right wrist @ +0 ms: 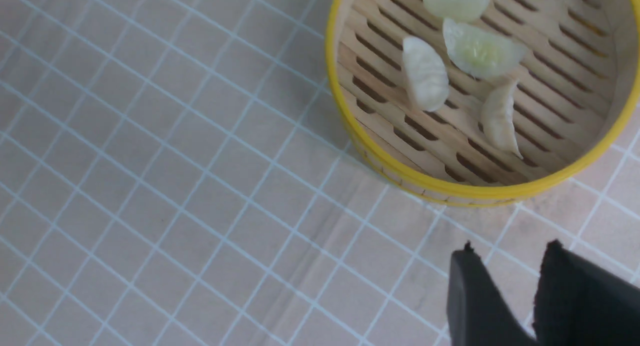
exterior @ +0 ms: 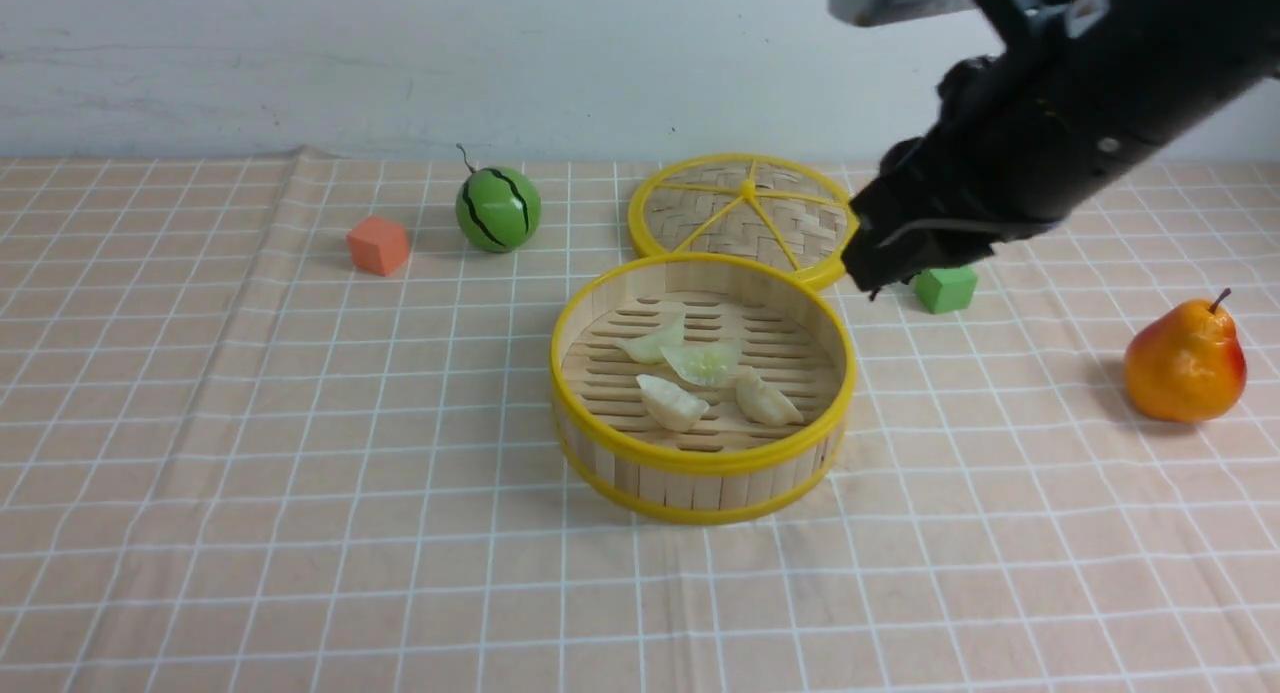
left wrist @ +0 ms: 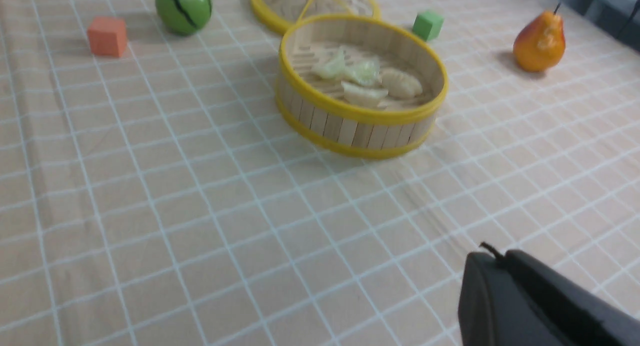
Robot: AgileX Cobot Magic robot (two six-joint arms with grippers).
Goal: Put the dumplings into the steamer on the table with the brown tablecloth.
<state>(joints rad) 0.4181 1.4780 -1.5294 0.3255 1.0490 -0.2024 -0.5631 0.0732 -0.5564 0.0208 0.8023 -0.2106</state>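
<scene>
**Staged robot test bench, not a real kitchen**

A black robot arm [exterior: 1100, 103] is reaching over a peach-brown tablecloth with a white grid [exterior: 250, 423]. A bare white wall [exterior: 300, 53] is standing behind. Toy props are sitting about: a striped green toy watermelon [exterior: 497, 209], an orange-yellow toy pear [exterior: 1185, 361], an orange cube [exterior: 378, 245] and a green cube [exterior: 945, 288].

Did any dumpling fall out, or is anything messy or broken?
Nothing stands out. All four dumplings lie inside the steamer, none on the tablecloth. The lid lies flat just behind the steamer. The cloth has a few soft creases, and nothing looks spilled or broken.
</scene>
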